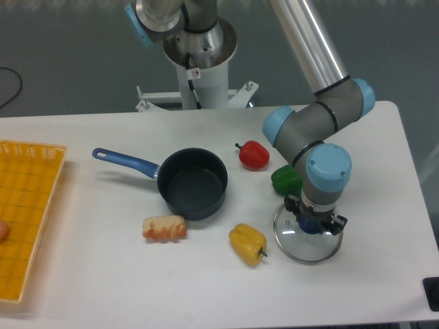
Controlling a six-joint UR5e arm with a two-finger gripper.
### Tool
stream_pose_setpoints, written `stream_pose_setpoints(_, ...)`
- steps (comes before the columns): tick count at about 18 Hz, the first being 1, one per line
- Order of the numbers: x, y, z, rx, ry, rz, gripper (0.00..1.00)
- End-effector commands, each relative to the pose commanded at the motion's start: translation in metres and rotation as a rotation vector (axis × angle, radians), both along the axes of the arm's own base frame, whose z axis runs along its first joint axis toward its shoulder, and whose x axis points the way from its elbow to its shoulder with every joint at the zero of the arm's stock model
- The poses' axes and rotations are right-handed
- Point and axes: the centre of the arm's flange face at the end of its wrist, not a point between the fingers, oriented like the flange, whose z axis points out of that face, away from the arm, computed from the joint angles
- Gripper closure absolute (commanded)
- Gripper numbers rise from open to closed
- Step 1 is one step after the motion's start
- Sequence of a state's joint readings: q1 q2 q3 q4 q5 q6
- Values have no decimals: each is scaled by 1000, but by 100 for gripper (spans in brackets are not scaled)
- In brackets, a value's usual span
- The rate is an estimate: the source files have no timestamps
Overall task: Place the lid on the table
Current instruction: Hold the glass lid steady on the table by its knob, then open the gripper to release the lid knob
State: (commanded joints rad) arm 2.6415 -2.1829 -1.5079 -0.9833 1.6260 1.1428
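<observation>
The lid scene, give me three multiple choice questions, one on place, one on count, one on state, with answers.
1. Where is the lid?
A. on the saucepan
B. on the table, right of the yellow pepper
C. in the yellow tray

2. How many peppers are on the table?
A. one
B. two
C. three

3. What is in the saucepan?
A. nothing
B. a pepper
C. the pastry

Answers: B, it lies flat beside the yellow pepper, under the tool; C, red, green and yellow; A, its dark inside shows bare.
</observation>
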Motion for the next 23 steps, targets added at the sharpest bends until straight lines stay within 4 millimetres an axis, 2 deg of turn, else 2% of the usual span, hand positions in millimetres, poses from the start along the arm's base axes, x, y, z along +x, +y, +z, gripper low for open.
stream_pose_setpoints(1,0,0,-1,0,0,2,47)
stream_pose_setpoints(4,0,1,-1,2,1,-2,26)
stream_pose_setpoints(5,0,1,-1,3,2,-5,15)
stream_pose_setpoints(9,0,1,-1,3,2,-2,14)
stream_pose_setpoints(10,0,1,-1,3,2,-2,10)
stream_pose_setpoints(11,0,1,0,4,3,-2,2)
stream_pose_setpoints(16,-2,1,20,18,34,-27,0)
stream_pose_setpoints(19,-4,2,53,37,78,-93,0)
stream_pose_setpoints(23,12,0,85,47,109,-147,0)
